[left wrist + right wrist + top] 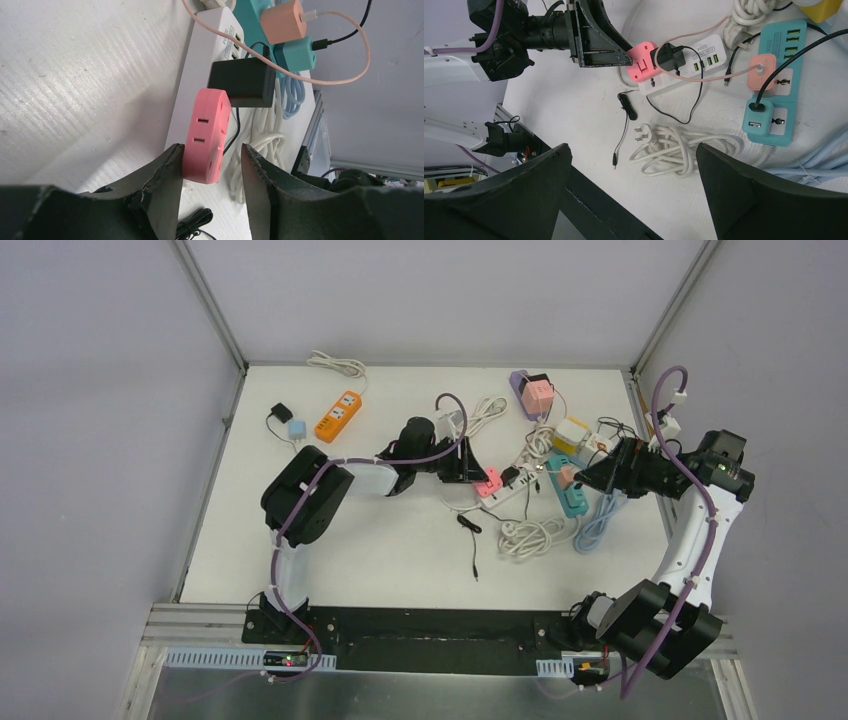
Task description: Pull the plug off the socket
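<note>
— Fingers [165, 185] on the left gripper [211, 148]: how do they stand?

— Spread, from where I sit. They straddle the pink plug [207, 132]. One finger rests against its side and the other stands off with a sliver of daylight between. Nothing is clamped.

— And where is that plug?

— It is on one end of the white power strip [197, 70]. As far as I can read my left wrist view, it is seated flat against the strip's face. A black adapter [243, 82] is plugged into the same strip just beside it, one place further along.

— What about the right side?

— I have the right gripper [632, 148] hanging with its fingers wide apart and nothing between them. It is up off the table, past the other end of the white power strip. A teal power strip [780, 100] lies just beyond that end and carries a couple of small chargers of its own.

— Is anything loose around it?

— A coiled white cable [674, 145] lies near the long side of the white power strip. A thin black lead [626, 107] lies on the table close to the plug end, apart from the strip. I cannot tell which cord belongs to which strip, as they cross too much.
</note>
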Controlling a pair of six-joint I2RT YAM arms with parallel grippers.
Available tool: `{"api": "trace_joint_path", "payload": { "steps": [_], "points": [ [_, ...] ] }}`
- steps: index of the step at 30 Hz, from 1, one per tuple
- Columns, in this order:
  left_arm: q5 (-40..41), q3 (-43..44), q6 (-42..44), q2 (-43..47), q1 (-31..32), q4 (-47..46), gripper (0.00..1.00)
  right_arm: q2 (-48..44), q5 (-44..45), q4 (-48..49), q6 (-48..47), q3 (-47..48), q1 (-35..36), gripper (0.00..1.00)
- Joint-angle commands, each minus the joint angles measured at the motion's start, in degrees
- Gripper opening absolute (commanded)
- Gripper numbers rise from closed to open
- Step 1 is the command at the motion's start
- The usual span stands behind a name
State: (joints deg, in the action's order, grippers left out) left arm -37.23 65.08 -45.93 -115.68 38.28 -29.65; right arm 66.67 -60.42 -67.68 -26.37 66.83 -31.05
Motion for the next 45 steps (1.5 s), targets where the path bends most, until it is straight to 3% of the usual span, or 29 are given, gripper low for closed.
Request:
{"api": "trace_joint_path", "payload": {
  "steps": [1, 6, 14, 19, 36, 38, 42, 45],
  "points": [
    [1.82, 0.49, 4.22, 4.27, 1.11, -2.00, 0.46, -1.19, -1.50, 1.54, 0.27, -0.20, -0.37, 1.00],
    [4.41, 0.83, 9.33, 5.96, 2.15, 2.05, 0.49, -1.47, -1.76, 1.52, 0.27, -0.41, -0.41, 1.00],
    [7.74, 4.24, 17.14, 6.88, 4.62, 10.29, 0.41, -1.46, -2.25, 1.67, 0.35, -0.68, -0.33, 1.00],
    [10.42, 5.39, 22.34, 6.86, 6.44, 13.97, 0.41, -1.39, -2.41, 1.85, 0.52, -0.99, -0.33, 1.00],
    [17.11, 9.01, 26.98, 5.45, 8.64, 16.95, 0.35, 0.78, -0.31, 1.76, -0.62, -0.03, 2.10, 1.00],
    [16.10, 9.78, 27.20, 4.70, 8.64, 17.21, 0.28, 1.55, 0.83, 1.23, -1.39, 0.78, 3.67, 1.00],
    [13.37, 11.18, 27.10, 3.21, 8.64, 17.23, 0.03, 4.07, 5.55, -0.85, -3.55, 4.27, 9.36, 1.00],
    [12.45, 10.62, 28.64, 3.41, 8.65, 17.10, 0.00, 6.93, 10.08, -2.19, -5.25, 8.54, 14.46, 1.00]
  ]
}}
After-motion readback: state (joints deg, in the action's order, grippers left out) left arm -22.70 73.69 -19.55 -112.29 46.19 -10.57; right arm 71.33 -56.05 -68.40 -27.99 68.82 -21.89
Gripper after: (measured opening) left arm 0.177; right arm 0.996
